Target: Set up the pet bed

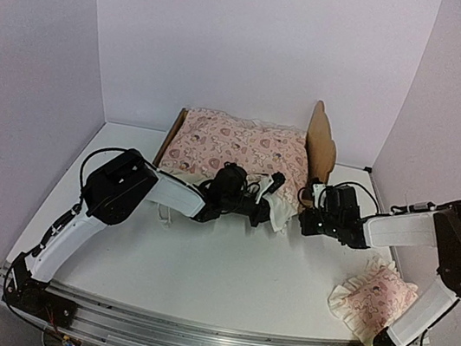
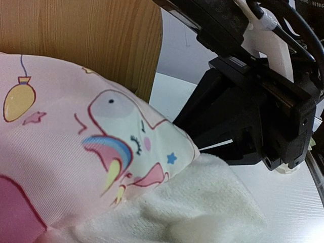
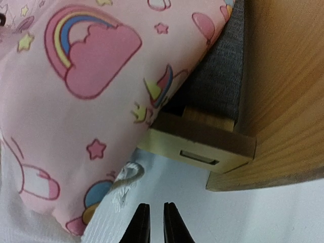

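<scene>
Claws first: right claw (image 3: 152, 223) tips nearly together, holding nothing, just off pet bed (image 3: 283, 76) corner. Left claw (image 1: 274, 183) shut at pink cover (image 1: 239, 146) edge. Bed sits at back of surface (image 1: 223, 273); pillow (image 1: 373, 298) front-right.

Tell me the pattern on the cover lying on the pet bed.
The cover: pink with rainbows, clouds, stars and unicorns, cream ruffle at the edge. Clearest in the right wrist view.

A white counter (image 1: 197, 273) carries everything. At its far middle stands the plywood pet bed (image 1: 320, 148), headboard on the right, with a pink printed ruffled cover (image 1: 239, 148) spread over it. A small pink ruffled pillow (image 1: 373, 299) lies flat on the counter's near right, well apart from the bed
</scene>
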`<state>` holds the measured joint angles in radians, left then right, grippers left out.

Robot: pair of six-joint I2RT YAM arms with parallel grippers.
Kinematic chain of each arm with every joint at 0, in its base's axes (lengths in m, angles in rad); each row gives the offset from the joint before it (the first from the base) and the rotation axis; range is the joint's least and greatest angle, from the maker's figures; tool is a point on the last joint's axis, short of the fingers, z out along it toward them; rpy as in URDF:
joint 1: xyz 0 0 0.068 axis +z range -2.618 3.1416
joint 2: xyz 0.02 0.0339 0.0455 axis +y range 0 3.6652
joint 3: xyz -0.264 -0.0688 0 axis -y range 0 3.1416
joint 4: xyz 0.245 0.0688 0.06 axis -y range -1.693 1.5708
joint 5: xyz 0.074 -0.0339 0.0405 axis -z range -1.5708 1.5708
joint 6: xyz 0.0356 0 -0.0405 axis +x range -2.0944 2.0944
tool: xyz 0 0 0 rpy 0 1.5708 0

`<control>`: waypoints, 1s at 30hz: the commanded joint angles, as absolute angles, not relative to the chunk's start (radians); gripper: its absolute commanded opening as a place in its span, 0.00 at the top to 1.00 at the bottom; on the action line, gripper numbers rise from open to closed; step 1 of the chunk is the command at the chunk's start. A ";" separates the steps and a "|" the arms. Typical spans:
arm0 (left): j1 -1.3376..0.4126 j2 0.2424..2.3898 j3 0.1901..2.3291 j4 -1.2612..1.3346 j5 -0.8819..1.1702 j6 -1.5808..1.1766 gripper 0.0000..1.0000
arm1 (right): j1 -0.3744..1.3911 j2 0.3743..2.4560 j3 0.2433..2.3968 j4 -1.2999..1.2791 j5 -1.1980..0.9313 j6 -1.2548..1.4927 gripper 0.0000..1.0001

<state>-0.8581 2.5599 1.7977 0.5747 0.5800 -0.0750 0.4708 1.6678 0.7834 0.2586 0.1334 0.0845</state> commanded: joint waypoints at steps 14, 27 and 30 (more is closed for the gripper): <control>-0.815 2.558 1.849 0.564 0.467 -0.034 1.00 | 0.406 1.779 0.799 0.530 -0.201 0.152 0.87; -0.804 2.558 1.856 0.555 0.422 -0.050 1.00 | 0.376 1.829 0.794 0.583 -0.429 0.243 0.81; -0.798 2.563 1.873 0.554 0.446 -0.091 1.00 | 0.376 1.825 0.784 0.583 -0.433 0.235 0.80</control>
<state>-0.8619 2.5599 1.8011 0.5499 0.5331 -0.0364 0.3638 1.8511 0.8003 0.5342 -0.3361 0.2287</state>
